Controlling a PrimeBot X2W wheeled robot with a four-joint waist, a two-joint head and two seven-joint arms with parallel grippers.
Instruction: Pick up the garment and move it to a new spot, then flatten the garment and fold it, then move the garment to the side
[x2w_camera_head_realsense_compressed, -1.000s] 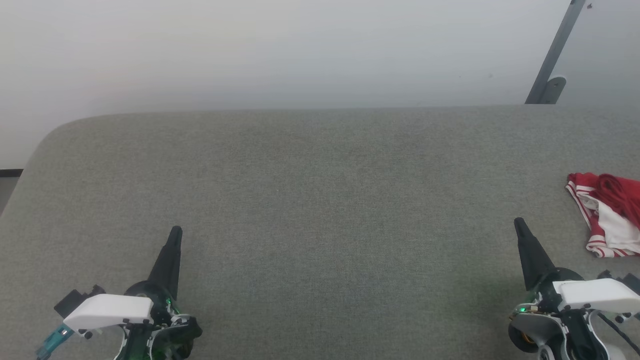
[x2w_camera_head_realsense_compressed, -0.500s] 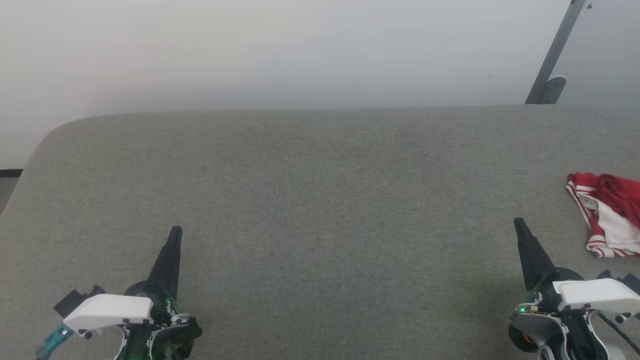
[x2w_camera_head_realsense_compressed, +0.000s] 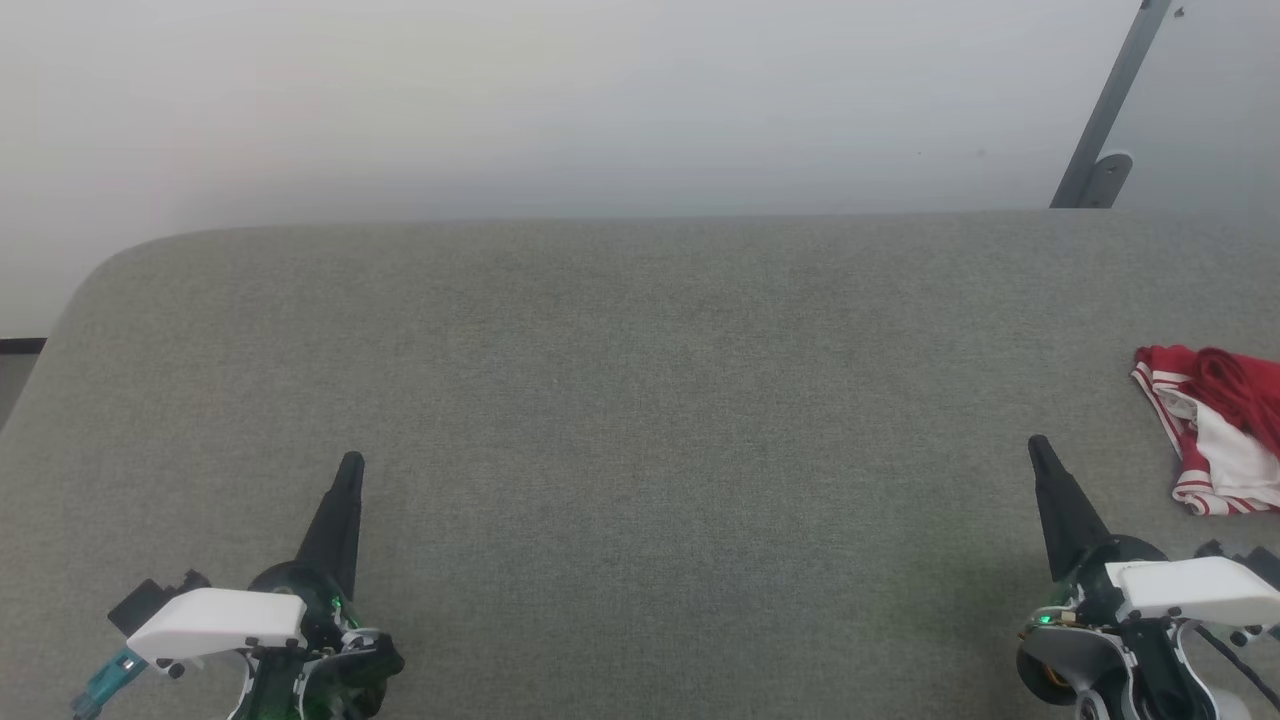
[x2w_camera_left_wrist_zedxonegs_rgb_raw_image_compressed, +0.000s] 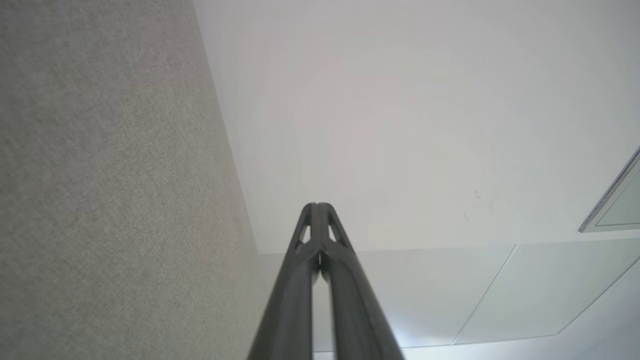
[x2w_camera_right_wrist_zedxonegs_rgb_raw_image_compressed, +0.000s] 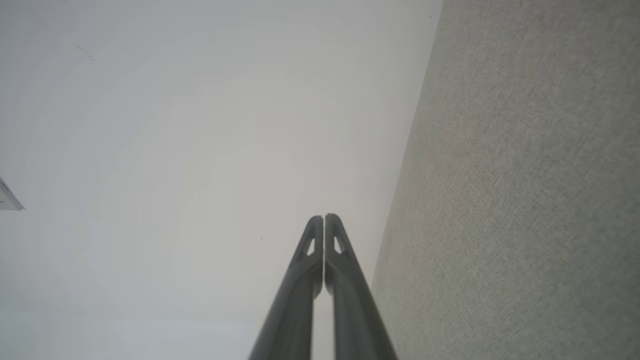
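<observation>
The garment (x2w_camera_head_realsense_compressed: 1222, 430), red with white parts and red-and-white striped trim, lies crumpled at the right edge of the grey table (x2w_camera_head_realsense_compressed: 640, 380), cut off by the head view's border. My right gripper (x2w_camera_head_realsense_compressed: 1038, 446) (x2w_camera_right_wrist_zedxonegs_rgb_raw_image_compressed: 324, 217) is shut and holds nothing; it hovers low at the right, a short way left of and nearer than the garment. At the lower left my left gripper (x2w_camera_head_realsense_compressed: 351, 462) (x2w_camera_left_wrist_zedxonegs_rgb_raw_image_compressed: 317, 205) is also shut and empty, far from the garment.
The table's far edge meets a pale wall (x2w_camera_head_realsense_compressed: 600, 100), and its left corner is rounded. A grey metal bar (x2w_camera_head_realsense_compressed: 1110, 110) leans at the back right. A wide stretch of bare table lies between the two grippers.
</observation>
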